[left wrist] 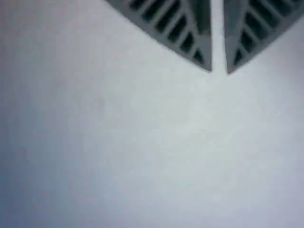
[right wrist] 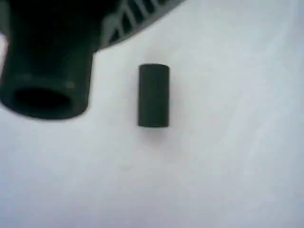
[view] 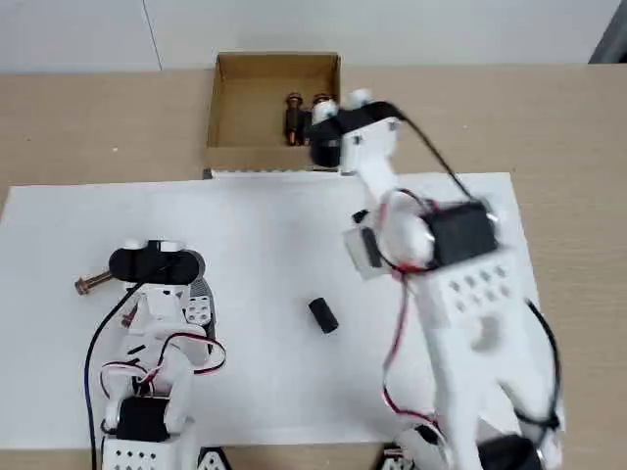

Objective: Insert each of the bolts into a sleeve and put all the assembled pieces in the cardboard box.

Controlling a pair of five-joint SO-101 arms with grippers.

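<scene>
A copper bolt [view: 93,284] lies on the white paper at the far left. My left gripper [view: 157,264] hangs just right of it. Its fingers [left wrist: 199,42] are closed to a thin slit over bare paper, with nothing between them. One black sleeve [view: 323,315] [right wrist: 153,95] lies on its side mid-paper. My right gripper [view: 364,245] hovers above and to the right of it, shut on a second black sleeve [right wrist: 47,90] whose hollow end faces the camera. The cardboard box [view: 230,108] at the back holds two assembled pieces [view: 306,116].
The white paper sheet [view: 265,225] covers most of the wooden table [view: 88,117]. The right arm's raised elbow [view: 348,127] overlaps the box's right corner. A small copper bit [view: 128,315] shows beside the left arm; I cannot tell what it is.
</scene>
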